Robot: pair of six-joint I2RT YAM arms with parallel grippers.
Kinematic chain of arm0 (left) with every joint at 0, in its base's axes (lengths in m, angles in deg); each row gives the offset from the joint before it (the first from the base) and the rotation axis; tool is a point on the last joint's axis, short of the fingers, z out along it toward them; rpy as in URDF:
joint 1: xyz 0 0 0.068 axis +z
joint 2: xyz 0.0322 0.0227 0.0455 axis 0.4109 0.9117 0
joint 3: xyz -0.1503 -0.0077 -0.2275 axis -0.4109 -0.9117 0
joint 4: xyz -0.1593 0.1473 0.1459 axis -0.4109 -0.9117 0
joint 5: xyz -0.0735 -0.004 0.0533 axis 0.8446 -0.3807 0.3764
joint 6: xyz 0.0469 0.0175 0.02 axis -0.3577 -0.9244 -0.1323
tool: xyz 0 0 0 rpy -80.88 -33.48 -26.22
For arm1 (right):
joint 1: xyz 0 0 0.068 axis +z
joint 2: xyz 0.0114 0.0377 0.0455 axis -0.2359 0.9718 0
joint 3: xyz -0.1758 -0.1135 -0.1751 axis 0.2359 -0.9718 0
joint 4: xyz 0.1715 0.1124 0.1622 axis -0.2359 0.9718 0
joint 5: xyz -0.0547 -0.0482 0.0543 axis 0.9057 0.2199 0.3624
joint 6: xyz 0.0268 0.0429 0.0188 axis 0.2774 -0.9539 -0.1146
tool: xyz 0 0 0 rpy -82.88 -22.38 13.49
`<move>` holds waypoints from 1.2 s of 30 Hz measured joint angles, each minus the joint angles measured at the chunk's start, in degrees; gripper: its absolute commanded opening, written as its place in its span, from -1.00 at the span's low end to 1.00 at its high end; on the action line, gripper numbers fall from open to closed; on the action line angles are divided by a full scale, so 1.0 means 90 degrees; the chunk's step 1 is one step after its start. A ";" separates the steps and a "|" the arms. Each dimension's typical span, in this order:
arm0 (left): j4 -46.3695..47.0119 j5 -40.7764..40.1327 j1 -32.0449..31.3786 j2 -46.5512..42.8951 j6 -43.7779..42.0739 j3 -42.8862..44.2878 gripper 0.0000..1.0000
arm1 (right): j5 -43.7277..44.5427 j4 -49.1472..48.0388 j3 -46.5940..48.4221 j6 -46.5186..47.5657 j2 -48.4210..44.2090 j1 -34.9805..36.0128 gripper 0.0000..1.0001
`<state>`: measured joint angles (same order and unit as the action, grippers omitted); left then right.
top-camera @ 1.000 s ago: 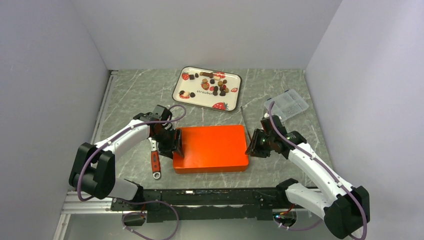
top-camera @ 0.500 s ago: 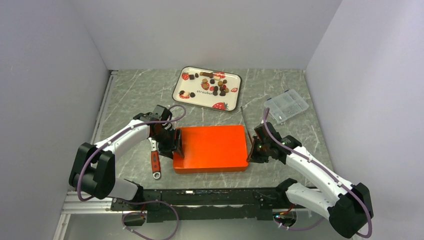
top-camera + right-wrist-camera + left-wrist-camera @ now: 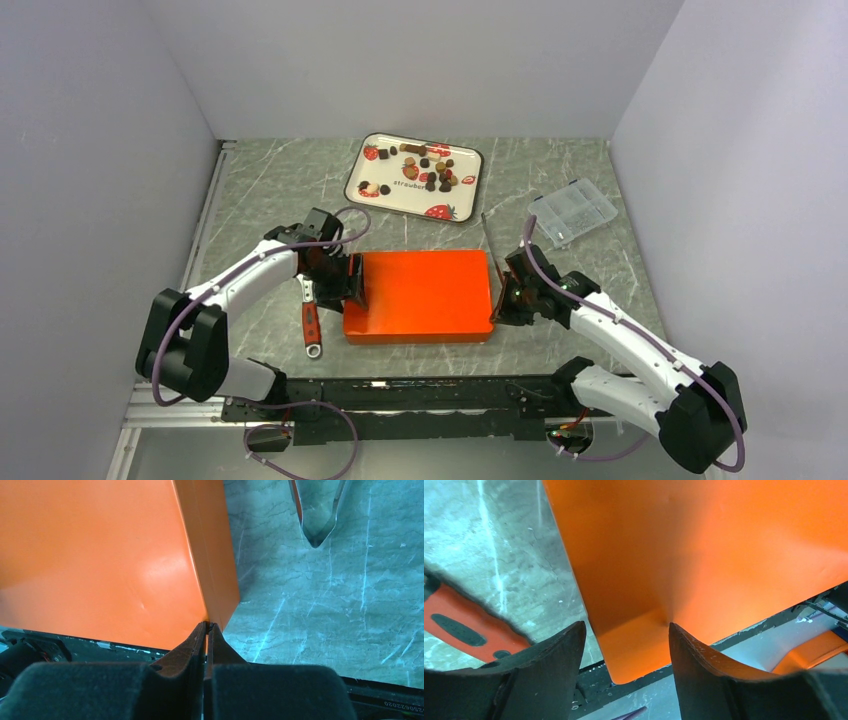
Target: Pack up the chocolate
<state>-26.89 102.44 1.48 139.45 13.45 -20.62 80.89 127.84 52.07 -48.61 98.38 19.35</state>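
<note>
The chocolate (image 3: pixel 430 172) lies as several small brown and tan pieces on the white strawberry tray (image 3: pixel 365 190) at the back. An orange box (image 3: pixel 420 295) sits shut in the middle. My left gripper (image 3: pixel 352 285) is open at the box's left end. In the left wrist view its jaws (image 3: pixel 626 625) straddle the box's near corner (image 3: pixel 634 650). My right gripper (image 3: pixel 498 302) is at the box's right end. In the right wrist view it (image 3: pixel 206 625) is shut on the thin edge at the corner of the box (image 3: pixel 100 555).
A red-handled tool (image 3: pixel 311 325) lies left of the box, under my left arm, and also shows in the left wrist view (image 3: pixel 459 630). Metal tongs (image 3: pixel 317 510) lie behind the box's right corner. A clear plastic organiser (image 3: pixel 572 212) sits at the back right.
My right gripper has moved slightly nearer, still at the box's right corner. The box has shifted slightly left. My left gripper has barely moved.
</note>
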 measured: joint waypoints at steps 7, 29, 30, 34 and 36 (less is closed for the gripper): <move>-0.0034 -0.0308 0.0012 -0.0265 -0.0221 0.0338 0.39 | -0.0051 -0.0029 0.0073 -0.0012 0.0146 0.0012 -0.89; 0.0143 -0.0192 -0.0294 -0.1022 0.0109 -0.0571 -0.51 | -0.0102 0.0121 0.0345 0.0080 0.0430 0.0032 -0.80; 0.0175 -0.0165 -0.0294 -0.1022 0.0148 -0.0578 -0.51 | -0.0087 0.0148 0.0386 0.0092 0.0459 0.0036 -0.78; 0.0189 -0.0158 -0.0296 -0.1003 0.0197 -0.0566 -0.51 | 0.0138 0.0289 0.0743 0.0257 0.0731 0.0002 -0.74; 0.0182 -0.0158 -0.0299 -0.0964 0.0194 -0.0532 -0.51 | 0.0267 0.0291 0.1146 0.0406 0.0969 -0.0155 -0.74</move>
<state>-25.25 101.02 -1.21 130.78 15.20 -25.40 83.30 130.46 62.39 -44.96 107.10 17.95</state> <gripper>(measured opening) 0.242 0.131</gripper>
